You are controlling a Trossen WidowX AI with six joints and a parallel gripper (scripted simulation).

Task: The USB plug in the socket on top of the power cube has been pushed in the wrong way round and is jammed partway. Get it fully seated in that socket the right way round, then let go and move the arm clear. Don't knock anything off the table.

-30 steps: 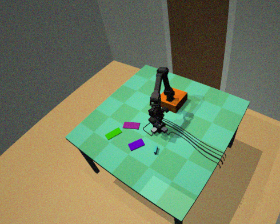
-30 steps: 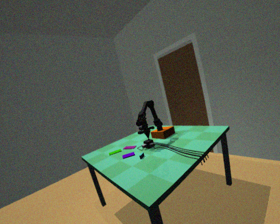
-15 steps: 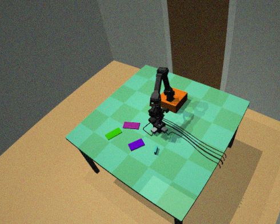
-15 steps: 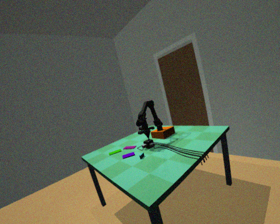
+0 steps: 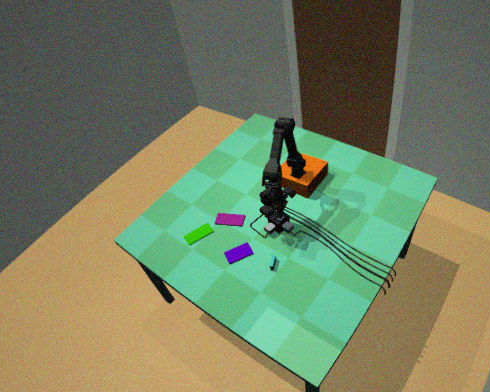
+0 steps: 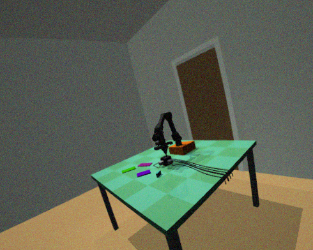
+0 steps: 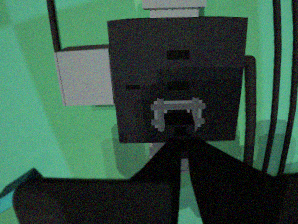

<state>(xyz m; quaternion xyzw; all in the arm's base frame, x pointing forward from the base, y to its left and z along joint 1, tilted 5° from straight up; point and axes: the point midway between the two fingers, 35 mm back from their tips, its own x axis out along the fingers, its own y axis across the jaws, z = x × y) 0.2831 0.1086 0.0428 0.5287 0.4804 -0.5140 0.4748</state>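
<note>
The dark power cube (image 5: 279, 221) (image 6: 165, 162) (image 7: 137, 57) sits on the table under the arm. In the wrist view a grey bracket-like frame (image 7: 177, 105) stands on its top, around the socket area. My gripper (image 6: 166, 155) (image 7: 182, 146) points down at that frame, its fingers nearly together. It is shut on the dark USB plug (image 7: 179, 119), which shows just ahead of the fingertips, inside the frame. The fingers and the dark colours hide how deep the plug sits and which way round it is.
Light grey blocks (image 7: 86, 77) (image 5: 269, 228) stick out from the cube's sides. Black cables (image 5: 334, 241) (image 6: 197, 169) run to the table edge. Purple (image 5: 239, 253), magenta (image 5: 230, 219) and green (image 5: 199, 234) slabs and a small teal-topped object (image 5: 273, 262) (image 6: 158, 174) lie nearby. The orange base block (image 5: 311, 172) stands behind.
</note>
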